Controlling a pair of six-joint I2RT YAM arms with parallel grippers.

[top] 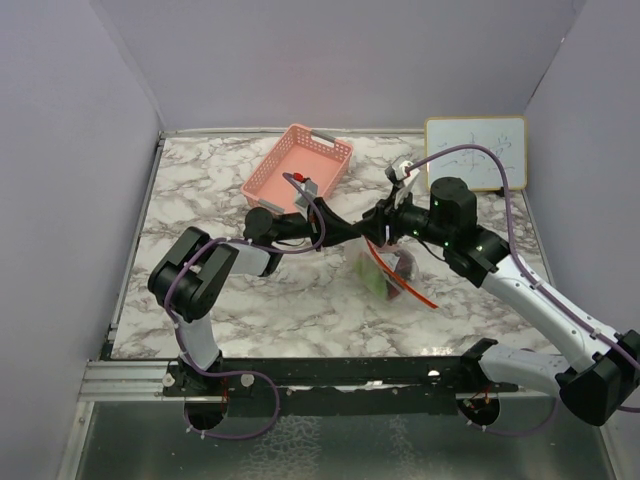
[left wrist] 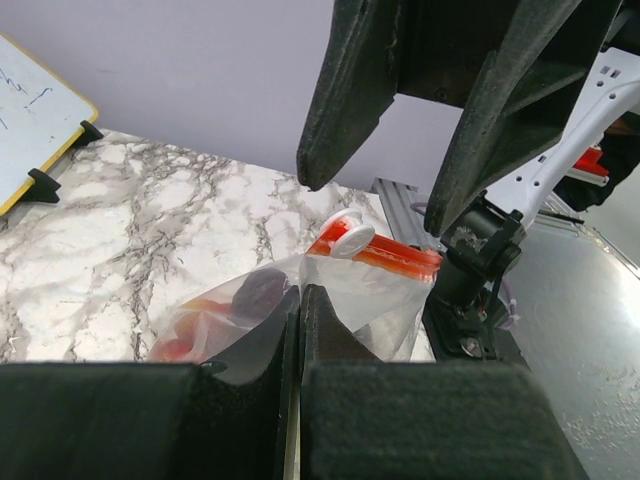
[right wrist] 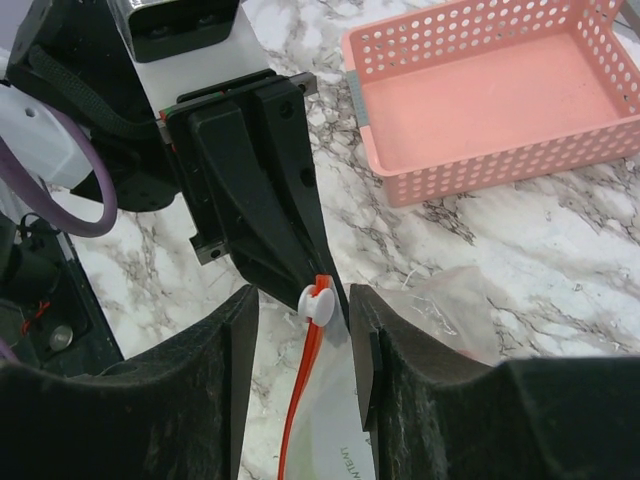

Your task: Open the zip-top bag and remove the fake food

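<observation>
The zip-top bag [top: 383, 268] hangs above the marble table between both grippers, its red-orange zip strip [top: 403, 282] slanting down to the right. My left gripper [left wrist: 300, 292] is shut on the bag [left wrist: 370, 300] at its top edge, just beside the white slider [left wrist: 348, 238]. My right gripper [right wrist: 303, 300] is open, one finger on each side of the slider [right wrist: 318, 300] and the zip strip [right wrist: 298, 410], not gripping them. The fake food [left wrist: 260, 293], a dark red piece and red pieces, lies inside the bag's lower part. Green pieces show through the bag in the top view [top: 372, 280].
A pink mesh basket [top: 297, 165] stands at the back middle of the table, seen also in the right wrist view [right wrist: 480, 100]. A small whiteboard [top: 475, 152] leans at the back right. Walls enclose the table on three sides.
</observation>
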